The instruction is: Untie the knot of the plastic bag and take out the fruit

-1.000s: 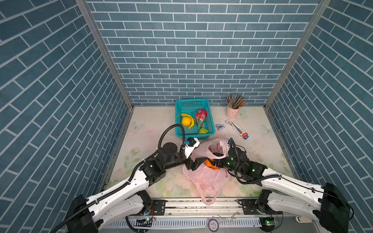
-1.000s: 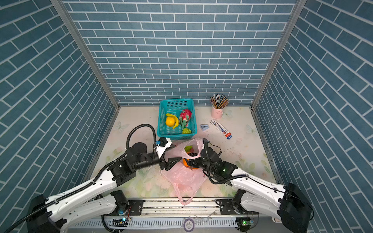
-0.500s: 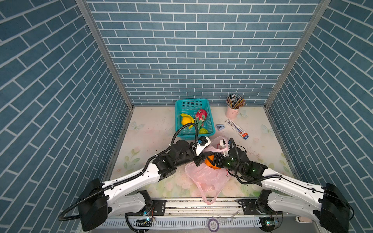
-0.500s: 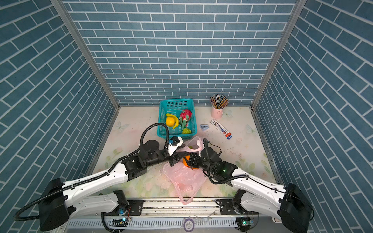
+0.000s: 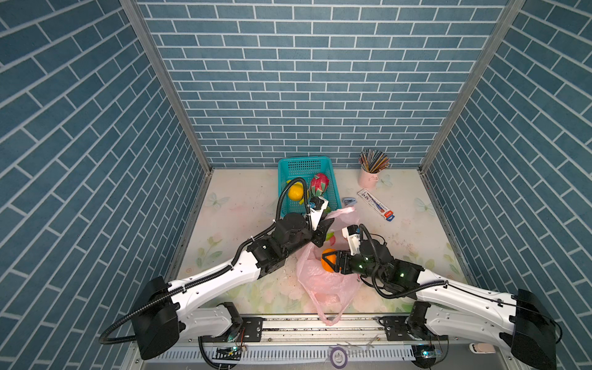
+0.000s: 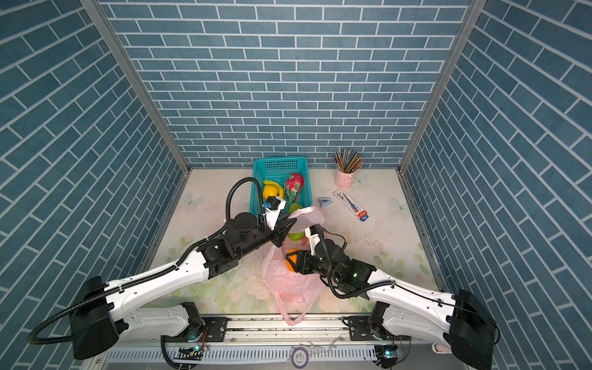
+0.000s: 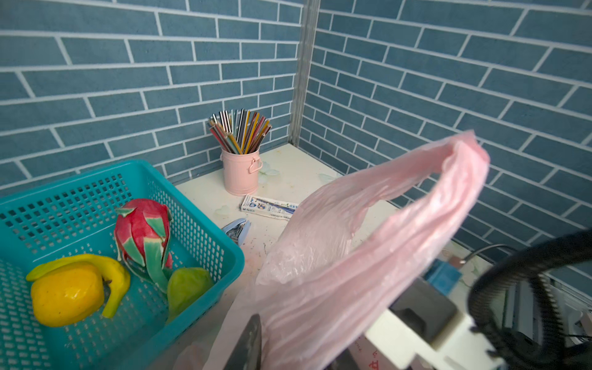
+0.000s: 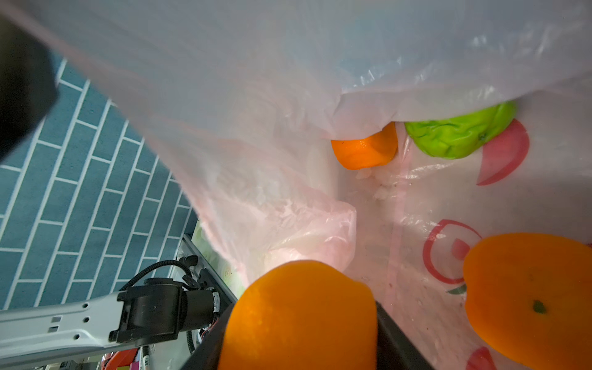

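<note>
1. The plastic bag [image 5: 323,282] lies on the table [image 5: 416,230] between the two arms. Its mouth is open and I see no knot, so the untying looks done.
2. The right fingers [image 8: 390,339] are clamped on an orange [image 5: 327,264] at the bag's mouth, ready to lift it out.
3. Another orange [image 8: 528,298] and a green fruit [image 8: 458,137] wait deeper inside.
4. The left fingers [image 7: 248,349] are still closing around the bag's edge. I think this will keep the mouth wide.
5. The teal basket [image 5: 304,159] sits just behind the bag with a dragon fruit [image 5: 318,187] in it. The orange probably goes there.
</note>
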`<state>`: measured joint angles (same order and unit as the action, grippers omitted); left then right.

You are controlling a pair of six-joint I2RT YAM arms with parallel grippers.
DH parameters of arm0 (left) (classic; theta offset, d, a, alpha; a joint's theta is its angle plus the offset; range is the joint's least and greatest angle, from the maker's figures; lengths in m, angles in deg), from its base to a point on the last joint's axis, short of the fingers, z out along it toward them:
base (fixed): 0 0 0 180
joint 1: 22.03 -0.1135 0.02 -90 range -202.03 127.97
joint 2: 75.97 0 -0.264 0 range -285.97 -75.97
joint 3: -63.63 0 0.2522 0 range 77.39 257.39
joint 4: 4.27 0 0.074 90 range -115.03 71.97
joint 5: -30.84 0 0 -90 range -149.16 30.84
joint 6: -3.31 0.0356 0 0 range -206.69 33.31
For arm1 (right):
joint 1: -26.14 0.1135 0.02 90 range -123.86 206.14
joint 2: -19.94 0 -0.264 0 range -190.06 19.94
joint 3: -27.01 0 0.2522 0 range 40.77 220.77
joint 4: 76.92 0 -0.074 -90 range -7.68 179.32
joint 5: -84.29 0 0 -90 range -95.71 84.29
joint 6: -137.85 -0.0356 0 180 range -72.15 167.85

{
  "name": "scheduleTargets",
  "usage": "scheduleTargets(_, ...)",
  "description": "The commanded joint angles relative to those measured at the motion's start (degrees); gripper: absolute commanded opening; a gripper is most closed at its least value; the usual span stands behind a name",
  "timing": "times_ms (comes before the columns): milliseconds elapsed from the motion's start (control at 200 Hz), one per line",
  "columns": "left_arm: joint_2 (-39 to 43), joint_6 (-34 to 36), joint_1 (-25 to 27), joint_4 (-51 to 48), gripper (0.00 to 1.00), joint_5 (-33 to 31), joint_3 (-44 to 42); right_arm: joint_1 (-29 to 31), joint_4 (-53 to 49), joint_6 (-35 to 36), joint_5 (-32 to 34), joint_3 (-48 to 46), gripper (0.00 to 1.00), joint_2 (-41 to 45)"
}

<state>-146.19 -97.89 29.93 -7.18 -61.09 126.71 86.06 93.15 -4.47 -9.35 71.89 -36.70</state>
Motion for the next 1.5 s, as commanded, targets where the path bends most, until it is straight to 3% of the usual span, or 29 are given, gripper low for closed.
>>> scheduleTargets(0,-0.7,-4.4,-1.8,-2.9,0.31,-2.5,0.7,0.4,-0.4,2.9,1.4,1.4,0.6,3.7)
scheduleTargets(340,-3.7,-8.5,-4.8,-2.6,0.3,1.6,-3.7,0.4,-1.4,6.1,8.2,1.4,0.59,14.4)
scheduleTargets(525,-8.2,-11.4,-4.8,0.0,0.17,5.6,-4.9,0.1,-2.1,8.3,13.7,4.6,0.58,18.8)
scheduleTargets(750,-15.4,-13.2,-3.8,2.3,0.1,10.8,-4.0,-1.8,-3.5,9.8,17.7,10.8,0.57,18.5)
scheduleTargets(1045,-22.2,-12.5,-0.2,4.1,0.1,9.9,-3.6,-7.1,-1.1,7.7,17.3,14.3,0.56,14.2)
scheduleTargets(1165,-21.6,-13.0,0.0,5.0,0.19,8.9,-4.2,-9.0,1.0,6.3,16.5,14.4,0.56,12.1)
scheduleTargets(1365,-13.5,-10.4,-0.1,3.1,0.6,4.2,-5.8,-12.4,2.7,4.9,13.6,15.0,0.56,9.6)
scheduleTargets(1495,-6.1,-8.4,-0.6,1.7,0.7,1.1,-7.4,-14.4,2.5,4.3,11.1,15.7,0.56,8.6)
